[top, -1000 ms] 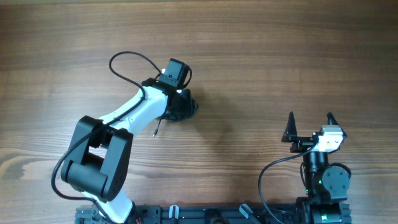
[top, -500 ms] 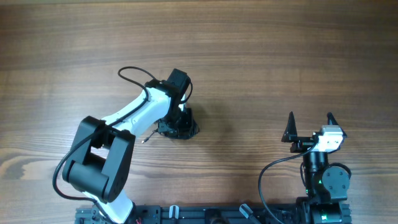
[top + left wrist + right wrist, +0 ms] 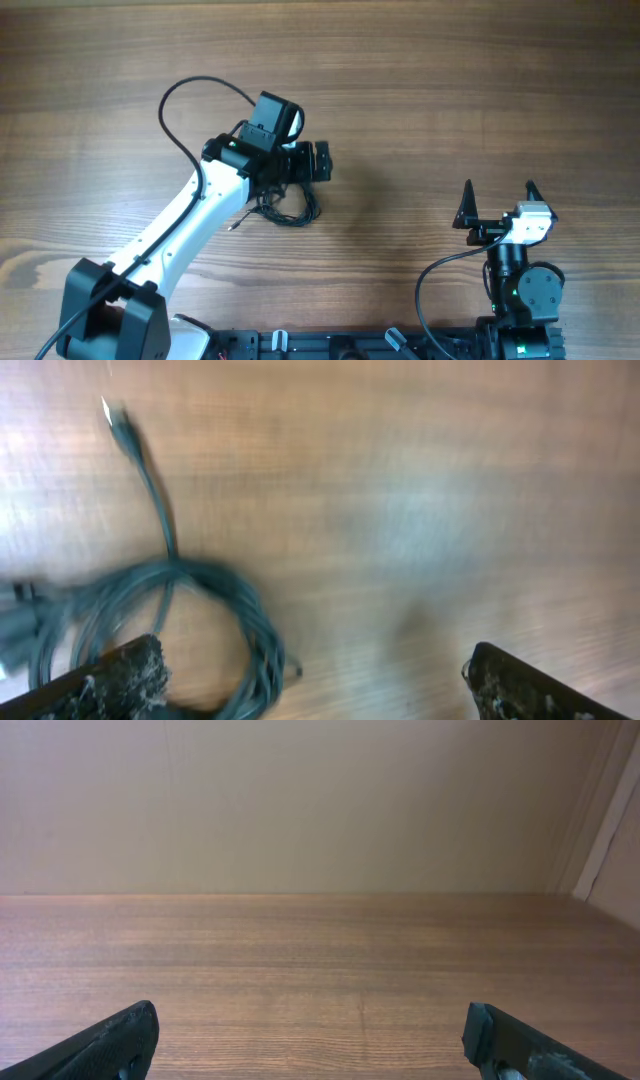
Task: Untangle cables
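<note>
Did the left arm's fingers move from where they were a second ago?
Yes. The left gripper shifted toward the parked right gripper, away from the cables.

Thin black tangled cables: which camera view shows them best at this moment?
The left wrist view: the thin black cables lie close up as a loose coil with one plug end trailing out, though blurred. Overhead shows them small, partly under the left arm. The right wrist view shows none.

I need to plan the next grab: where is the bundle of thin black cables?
In the overhead view the bundle of thin black cables lies on the wooden table, left of centre, just below the open left gripper.
</note>
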Robot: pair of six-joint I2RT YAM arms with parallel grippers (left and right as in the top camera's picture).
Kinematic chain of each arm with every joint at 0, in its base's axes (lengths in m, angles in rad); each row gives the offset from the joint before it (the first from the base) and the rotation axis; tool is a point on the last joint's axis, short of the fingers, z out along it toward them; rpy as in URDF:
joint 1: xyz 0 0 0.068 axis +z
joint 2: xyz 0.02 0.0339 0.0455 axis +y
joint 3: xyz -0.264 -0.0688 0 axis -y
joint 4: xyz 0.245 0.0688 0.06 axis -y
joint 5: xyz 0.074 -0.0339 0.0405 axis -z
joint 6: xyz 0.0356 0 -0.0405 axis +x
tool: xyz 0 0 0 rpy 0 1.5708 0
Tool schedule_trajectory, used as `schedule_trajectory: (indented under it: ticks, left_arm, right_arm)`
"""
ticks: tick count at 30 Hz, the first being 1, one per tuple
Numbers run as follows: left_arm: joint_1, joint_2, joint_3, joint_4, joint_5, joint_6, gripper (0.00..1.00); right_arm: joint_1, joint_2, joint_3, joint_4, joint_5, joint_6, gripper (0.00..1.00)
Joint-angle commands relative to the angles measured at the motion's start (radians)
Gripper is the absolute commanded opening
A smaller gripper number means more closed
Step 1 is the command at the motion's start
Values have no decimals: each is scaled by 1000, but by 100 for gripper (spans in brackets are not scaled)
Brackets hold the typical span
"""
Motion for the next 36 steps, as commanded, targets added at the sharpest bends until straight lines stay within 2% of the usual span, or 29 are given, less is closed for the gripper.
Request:
schedule_trajectory:
  ticks: [1, 10, 17, 18, 20, 23, 26, 34, 36]
  left_arm:
    - [-2, 6, -3, 48, -55, 2, 100]
    - [-2, 101, -3, 46, -204, -59, 100]
    - [-2, 226, -3, 52, -207, -58, 100]
    - [-2, 244, -3, 50, -207, -58, 98]
    - [-3, 267, -3, 37, -191, -58, 73]
    - [-3, 290, -3, 13, -103, -50, 56]
    - [-7, 294, -3, -14, -29, -49, 56]
    - [-63, 294, -3, -39, 18, -45, 56]
    - [-75, 294, -3, -39, 58, -16, 47]
  right_arm:
    - [-4, -11, -1, 4, 14, 14, 100]
    - [-4, -11, -1, 4, 14, 14, 100]
    - [-4, -11, -1, 4, 14, 14, 100]
    - [-4, -11, -1, 4, 14, 14, 100]
    - [-4, -11, -1, 4, 14, 14, 100]
    - [-4, -11, -1, 4, 14, 14, 100]
    - [-4, -11, -1, 4, 14, 14, 100]
    - [-4, -11, -1, 4, 14, 14, 100]
    - [-4, -11, -1, 4, 14, 14, 100]
